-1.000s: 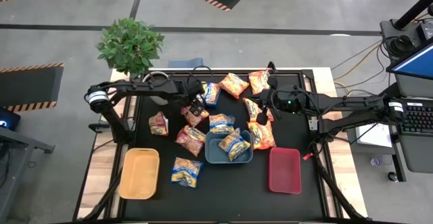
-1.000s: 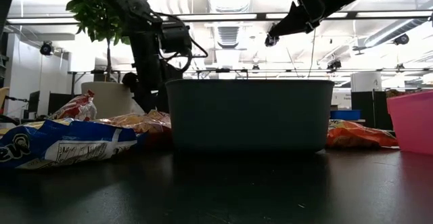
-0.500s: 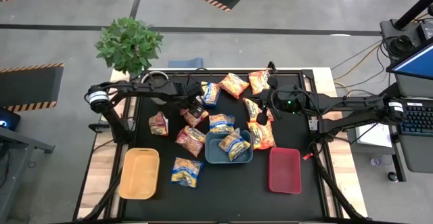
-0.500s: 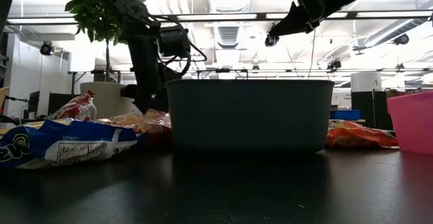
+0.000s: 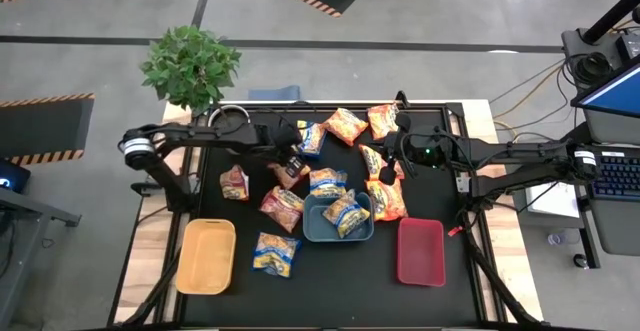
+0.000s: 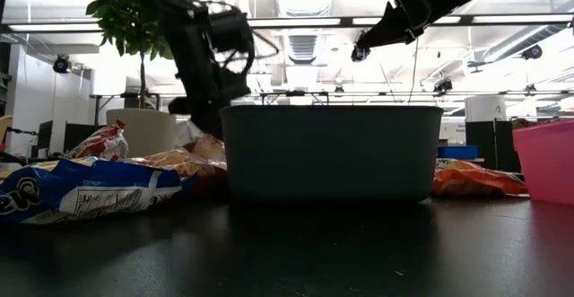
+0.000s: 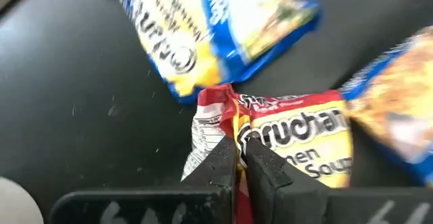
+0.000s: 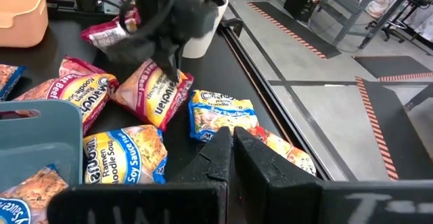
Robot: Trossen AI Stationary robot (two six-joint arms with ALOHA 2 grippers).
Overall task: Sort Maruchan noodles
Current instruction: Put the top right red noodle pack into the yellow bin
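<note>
Pinching the crimped edge of a red-and-yellow crinkly plastic Maruchan ramen packet (image 7: 284, 139), your left gripper (image 7: 238, 158) has its two dark fingers clamped together on the wrapper near the far middle of the black tabletop (image 5: 330, 281). In the high view that gripper (image 5: 293, 161) sits just left of the blue-and-yellow packet (image 5: 313, 138) lying at the far edge, and the held red packet (image 5: 287, 170) lies beneath it.

Your right gripper (image 5: 384, 171) hangs above the orange packets (image 5: 386, 199) right of centre, fingers pressed together on nothing; its wrist view shows the dark fingers (image 8: 218, 149) meeting with no wrapper between them.

You have one blue-and-yellow packet inside the grey-blue rectangular plastic tray (image 5: 312, 229) in the middle, and another blue-and-yellow packet (image 5: 327, 182) leaning at its far rim. The plain yellow tray (image 5: 206, 256) near the left front and the red tray (image 5: 420, 251) near the right front hold nothing. A blue-and-yellow packet (image 5: 275, 253) lies between the yellow and grey-blue trays, two more red packets (image 5: 235, 182) (image 5: 281, 205) lie left of centre, and orange ones (image 5: 346, 125) (image 5: 382, 121) lie along the far edge.
</note>
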